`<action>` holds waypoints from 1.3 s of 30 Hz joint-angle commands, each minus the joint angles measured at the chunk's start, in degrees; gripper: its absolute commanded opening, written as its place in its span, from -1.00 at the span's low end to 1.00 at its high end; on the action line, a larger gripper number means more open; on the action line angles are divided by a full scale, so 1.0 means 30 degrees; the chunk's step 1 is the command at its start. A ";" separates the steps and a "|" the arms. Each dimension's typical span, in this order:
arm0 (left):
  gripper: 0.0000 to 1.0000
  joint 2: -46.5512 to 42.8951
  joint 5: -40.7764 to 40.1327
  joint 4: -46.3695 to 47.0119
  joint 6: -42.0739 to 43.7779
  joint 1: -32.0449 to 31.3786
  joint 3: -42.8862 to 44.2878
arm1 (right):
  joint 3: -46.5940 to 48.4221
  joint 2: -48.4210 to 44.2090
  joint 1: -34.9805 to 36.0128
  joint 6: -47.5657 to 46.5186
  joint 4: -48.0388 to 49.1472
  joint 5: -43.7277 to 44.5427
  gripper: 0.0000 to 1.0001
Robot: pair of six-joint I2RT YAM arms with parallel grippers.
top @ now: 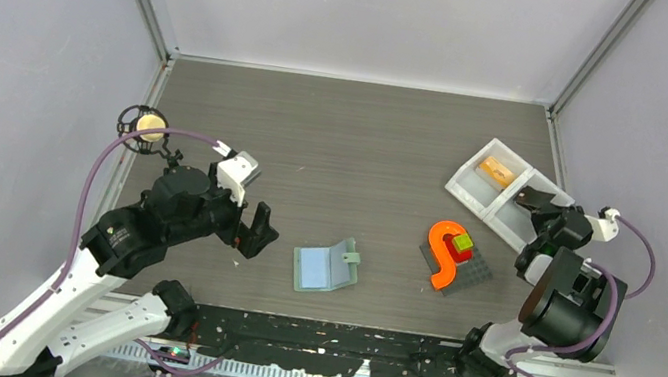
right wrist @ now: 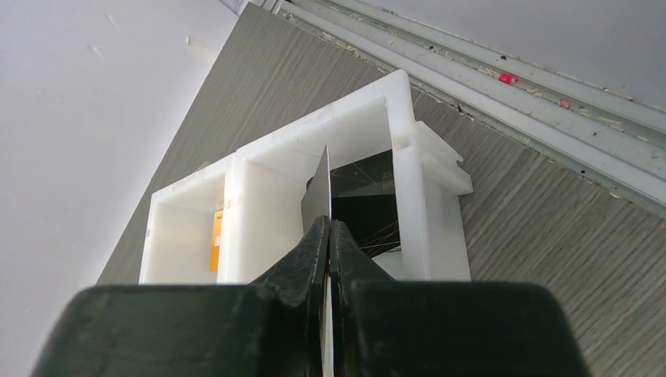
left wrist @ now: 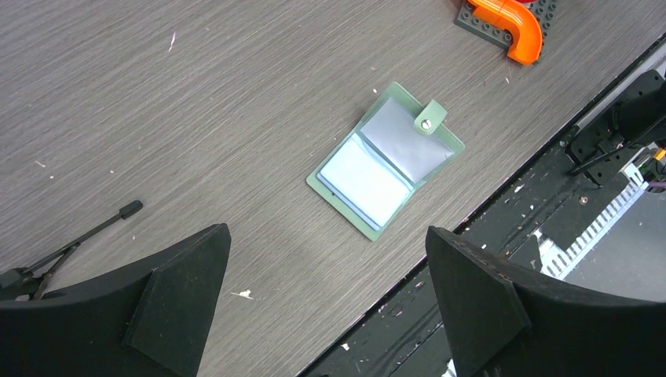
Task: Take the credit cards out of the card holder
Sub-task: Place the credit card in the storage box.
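Top external view: the card holder [top: 328,267] lies opened flat on the grey wood-grain bench [top: 348,140], near its front edge and about midway between the two arms. Its sage-green cover faces down and the pale blue pocket faces look up. The left fingers [top: 264,223] hover just to its left, apart from it.

In the left wrist view those fingers [left wrist: 181,302] are spread wide with nothing between them and touch nothing. The card holder [left wrist: 385,161] sits on the bench beyond the gap, with its snap tab [left wrist: 429,119] folded over the far page.

At the right rear of the bench stands a white two-compartment tray [top: 468,186], and the right arm reaches over its nearer compartment. In the right wrist view the right fingers [right wrist: 310,259] are pinched tight on a thin card [right wrist: 316,192], seen edge-on and held upright above that compartment of the tray [right wrist: 267,161]. Whether the card's lower edge touches the tray floor cannot be told. The other compartment holds an orange card [right wrist: 216,239].

Between the card holder and the tray rests a grey plate [top: 479,272] bearing an orange S-shape [top: 446,257].
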 commanded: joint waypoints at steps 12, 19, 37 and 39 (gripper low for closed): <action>0.99 -0.0298 -0.0184 0.0809 0.0290 0.0071 -0.0091 | 0.0336 0.0549 -0.0413 0.0493 0.1789 -0.0015 -0.67; 0.99 -0.0404 -0.0188 0.0811 0.0290 0.0073 -0.0120 | 0.1180 -0.0498 -0.0472 0.0085 -0.0919 0.0394 -0.57; 0.99 -0.0591 0.0179 0.0390 0.0408 0.0063 -0.0080 | 0.7527 -0.1906 -0.0389 -0.0833 -1.4769 0.0536 -0.41; 0.99 -0.0705 0.0118 0.0470 0.0408 0.0080 -0.0189 | 0.7847 -0.1731 -0.0029 -0.1221 -1.5872 0.0045 -0.45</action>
